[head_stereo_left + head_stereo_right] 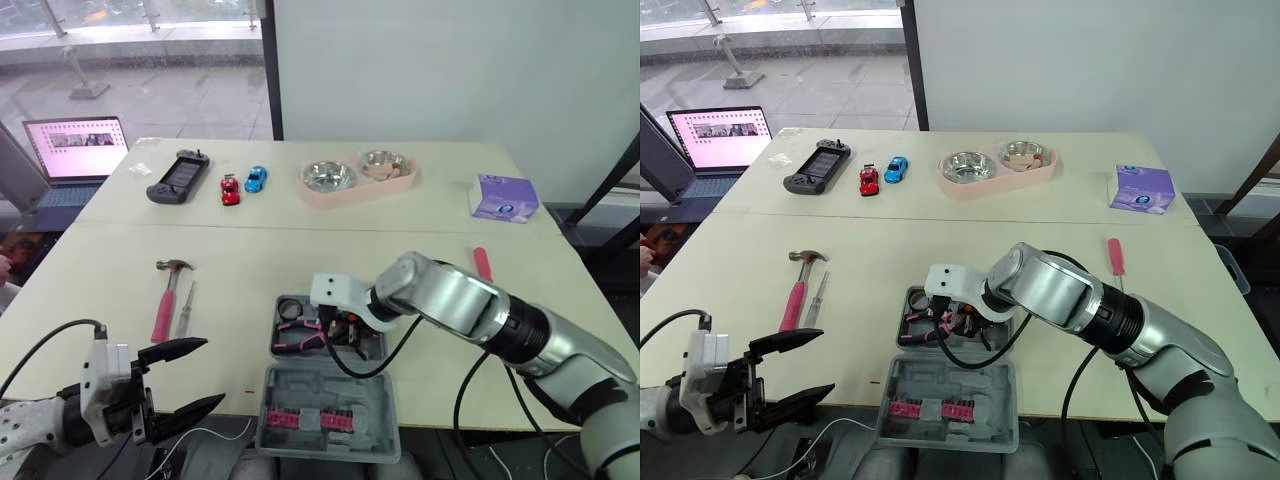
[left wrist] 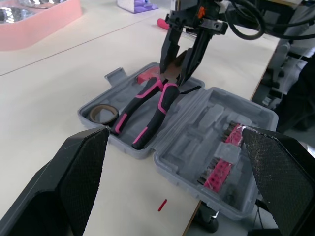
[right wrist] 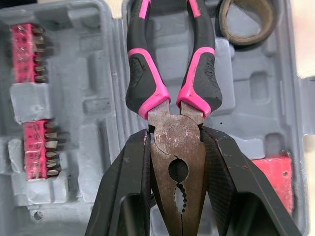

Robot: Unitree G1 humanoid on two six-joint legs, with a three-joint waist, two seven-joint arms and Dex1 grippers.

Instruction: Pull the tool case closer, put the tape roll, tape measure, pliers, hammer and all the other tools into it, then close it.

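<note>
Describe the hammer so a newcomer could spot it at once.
On the pale table, look to the robot's left of the open grey tool case. The hammer lies there, beside a thin grey tool; unlike that, it has a pink handle and metal claw head.

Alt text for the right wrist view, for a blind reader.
The right gripper grips pink-handled pliers by the metal head over the open grey tool case. A tape roll lies in one pocket, pink bit racks in the other half.

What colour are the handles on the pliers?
Pliers handles: pink and black, clearest in right wrist view.
</note>
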